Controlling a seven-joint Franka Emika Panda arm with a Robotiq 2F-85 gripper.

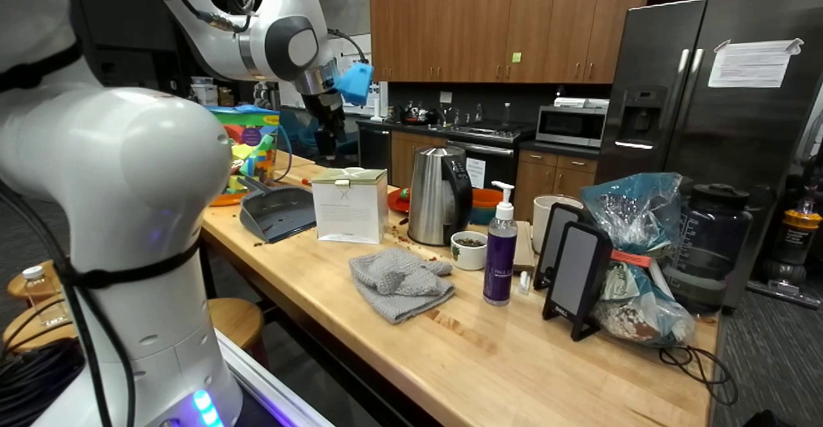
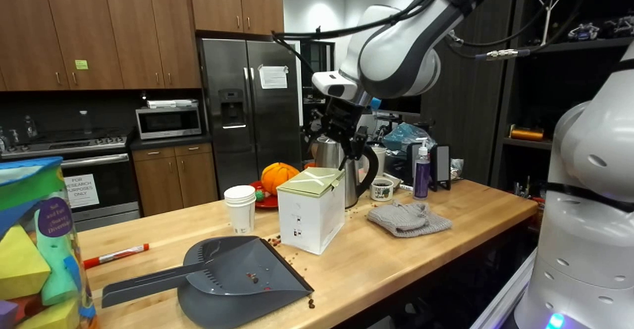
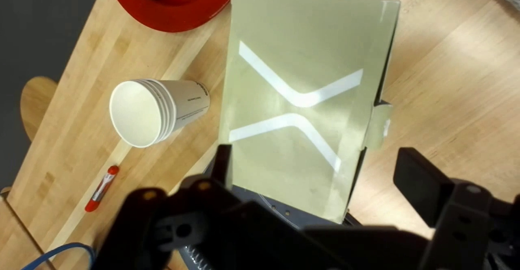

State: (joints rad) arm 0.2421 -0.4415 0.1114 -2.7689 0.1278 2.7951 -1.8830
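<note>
A white box (image 2: pixel 308 222) with a pale green lid (image 3: pixel 284 160) stands upright on the wooden table. The lid bears a white X-like mark, a thin dark gap runs along one edge, and a small tab (image 3: pixel 380 127) sticks out there. Over the box hangs my gripper (image 3: pixel 316 156), jaws wide apart and nothing held. In the wrist view the left finger overlaps the lid's edge, while the right finger (image 3: pixel 422 184) is beyond the tab side, apart from the box. Both exterior views show the gripper (image 1: pixel 326 147) pointing down above the lid; whether a fingertip touches it I cannot tell.
A grey dustpan (image 2: pixel 247 289) with crumbs lies beside the box. Stacked paper cups (image 3: pixel 189 99), a red plate (image 3: pixel 191 20) and a red marker (image 3: pixel 101 188) are nearby. A steel kettle (image 1: pixel 427 195), grey cloth (image 1: pixel 398 282) and purple bottle (image 1: pixel 499 263) stand or lie further along.
</note>
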